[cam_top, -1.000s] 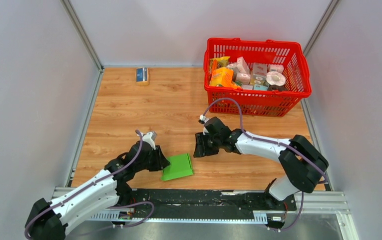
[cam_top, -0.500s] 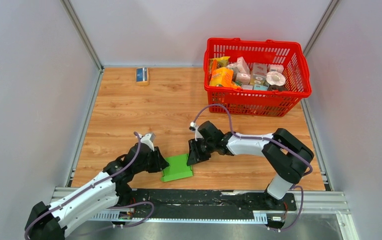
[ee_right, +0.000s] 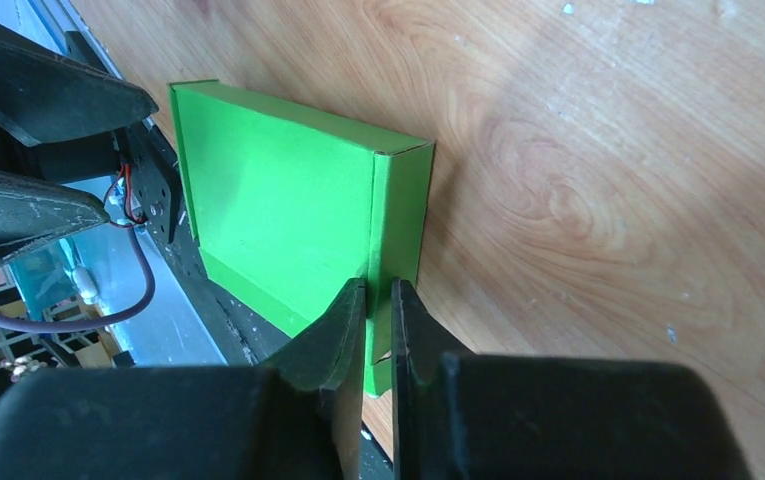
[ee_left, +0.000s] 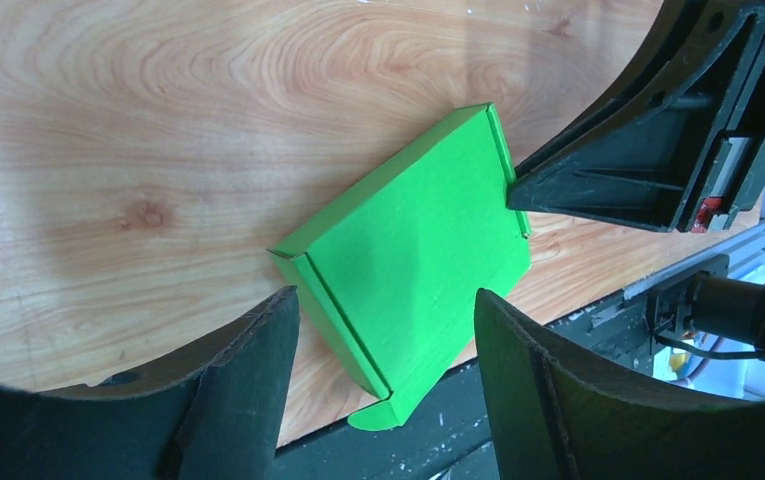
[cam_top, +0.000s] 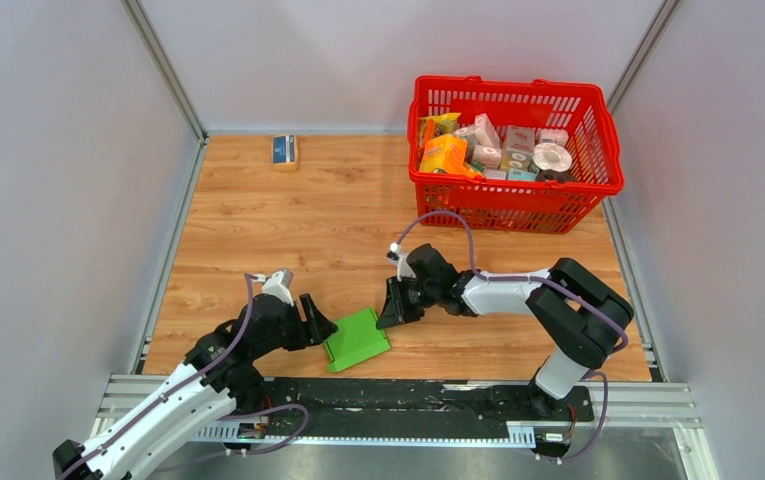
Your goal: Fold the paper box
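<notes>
Pinching the paper box with the right gripper, fingers drawn almost together with the upturned green side wall squeezed between them. Lying low on the wooden table, well in front of the red basket and off to its left, with the clamped wall on the side facing the basket. Showing creased panels, a narrow folded rim along two edges and a small rounded tab at the corner farthest from the basket. Hanging wide apart at the box's other end, the end away from the basket: the left gripper, one finger on either side of that corner, gripping nothing; not possible to tell whether either finger is touching the card. Sitting inside the basket, heaped against its left and middle: an orange package, a yellow packet behind it, several pink-and-white cartons and a white roll towards the right wall. Resting on the bare wood well to the left of the basket, level with its back wall: a small blue-and-tan box, outside any container.
</notes>
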You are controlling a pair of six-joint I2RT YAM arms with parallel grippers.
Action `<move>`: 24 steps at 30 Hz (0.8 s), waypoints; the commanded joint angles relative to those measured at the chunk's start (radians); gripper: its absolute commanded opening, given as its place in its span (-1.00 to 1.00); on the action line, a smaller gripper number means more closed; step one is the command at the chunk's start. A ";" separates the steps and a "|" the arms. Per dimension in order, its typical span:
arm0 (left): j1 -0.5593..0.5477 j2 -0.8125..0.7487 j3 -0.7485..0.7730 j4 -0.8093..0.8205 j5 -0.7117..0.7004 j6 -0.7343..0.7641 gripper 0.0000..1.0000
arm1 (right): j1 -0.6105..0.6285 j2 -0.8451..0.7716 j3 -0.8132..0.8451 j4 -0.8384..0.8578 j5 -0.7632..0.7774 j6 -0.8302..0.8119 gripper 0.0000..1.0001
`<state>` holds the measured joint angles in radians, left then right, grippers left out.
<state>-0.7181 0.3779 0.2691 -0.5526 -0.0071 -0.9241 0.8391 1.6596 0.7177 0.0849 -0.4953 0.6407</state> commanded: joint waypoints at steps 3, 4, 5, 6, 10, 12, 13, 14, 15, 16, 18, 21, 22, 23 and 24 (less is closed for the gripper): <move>0.002 -0.068 -0.002 0.000 0.036 -0.122 0.46 | -0.038 0.006 -0.070 0.012 0.069 0.000 -0.81; 0.002 -0.085 -0.008 -0.007 0.039 -0.143 0.46 | -0.041 0.008 -0.073 0.015 0.067 0.004 -0.81; 0.002 -0.091 -0.010 -0.016 0.038 -0.163 0.46 | -0.044 0.008 -0.078 0.019 0.064 0.007 -0.81; 0.002 -0.099 -0.008 -0.036 0.029 -0.208 0.46 | -0.046 0.008 -0.081 0.026 0.064 0.008 -0.81; 0.002 -0.120 -0.011 -0.115 0.018 -0.277 0.47 | -0.051 0.011 -0.086 0.038 0.057 0.014 -0.81; 0.002 -0.116 -0.010 -0.138 0.018 -0.321 0.47 | -0.051 0.011 -0.084 0.044 0.057 0.014 -0.82; 0.002 -0.116 -0.004 -0.144 0.013 -0.328 0.47 | -0.049 0.012 -0.083 0.042 0.057 0.016 -0.82; 0.002 -0.114 -0.001 -0.151 0.012 -0.335 0.47 | -0.051 0.015 -0.081 0.042 0.055 0.016 -0.82; 0.002 -0.111 -0.004 -0.135 0.010 -0.352 0.48 | -0.049 0.014 -0.081 0.047 0.054 0.016 -0.82; 0.002 -0.108 -0.019 -0.115 0.013 -0.363 0.47 | -0.051 0.014 -0.084 0.050 0.052 0.017 -0.82; 0.002 -0.090 -0.042 -0.033 0.027 -0.412 0.48 | -0.051 0.012 -0.087 0.053 0.054 0.020 -0.83; 0.002 -0.033 -0.113 0.124 0.081 -0.484 0.47 | -0.052 0.015 -0.089 0.053 0.055 0.016 -0.83; -0.001 -0.018 -0.142 0.163 0.096 -0.498 0.46 | -0.051 0.014 -0.090 0.053 0.055 0.016 -0.83; 0.000 -0.002 -0.149 0.196 0.101 -0.509 0.43 | -0.051 0.014 -0.092 0.055 0.055 0.014 -0.83; -0.001 0.021 -0.153 0.235 0.096 -0.512 0.40 | -0.052 0.014 -0.093 0.056 0.058 0.014 -0.83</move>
<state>-0.7185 0.3351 0.1551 -0.5171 0.0467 -1.3449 0.7967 1.6524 0.6586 0.1783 -0.5381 0.6891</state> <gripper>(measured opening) 0.726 0.090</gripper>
